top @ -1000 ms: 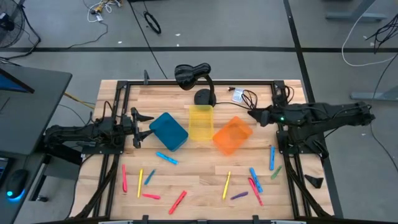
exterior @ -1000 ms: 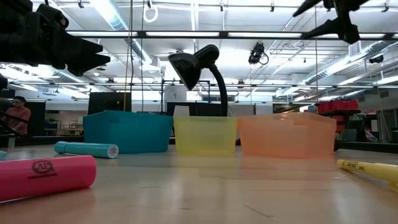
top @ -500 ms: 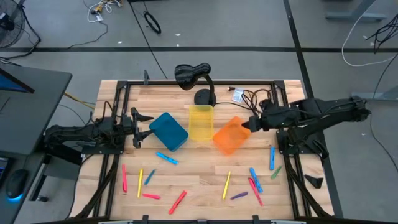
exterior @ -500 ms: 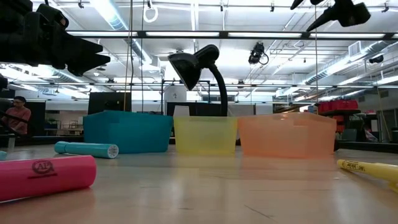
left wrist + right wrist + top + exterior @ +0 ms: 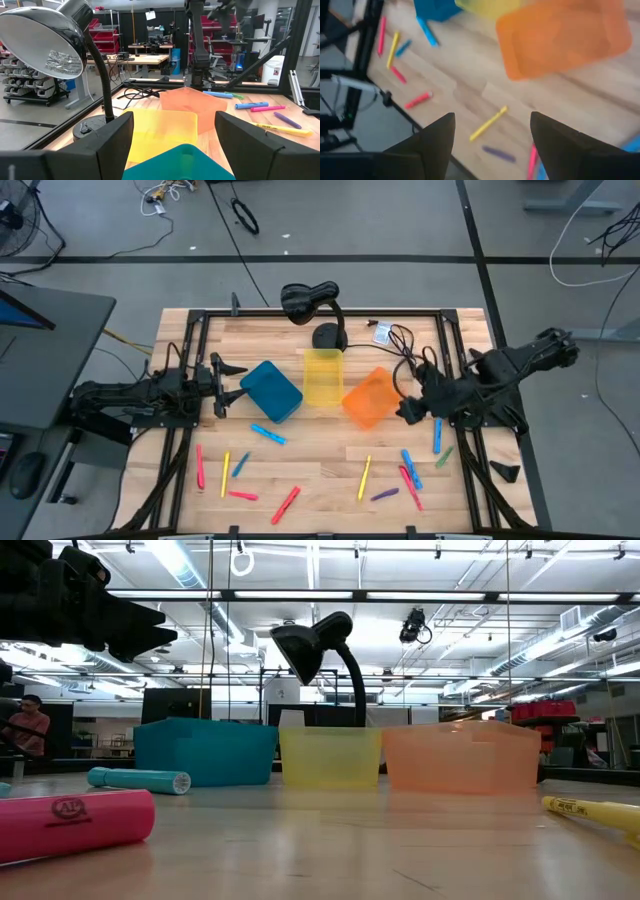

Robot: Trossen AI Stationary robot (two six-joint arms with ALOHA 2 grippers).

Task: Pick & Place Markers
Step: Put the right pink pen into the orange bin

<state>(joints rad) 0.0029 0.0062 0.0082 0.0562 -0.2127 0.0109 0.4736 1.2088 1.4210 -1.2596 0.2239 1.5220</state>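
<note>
Bench (image 5: 320,455) carries blue bin (image 5: 271,391), yellow bin (image 5: 322,377), orange bin (image 5: 373,397) in a row. Left end effector (image 5: 232,385) beside blue bin, fingers apart, empty. Right end effector (image 5: 405,413) just beside orange bin, fingers apart, empty. Markers (image 5: 286,502) scattered loose on near half of bench.
</note>
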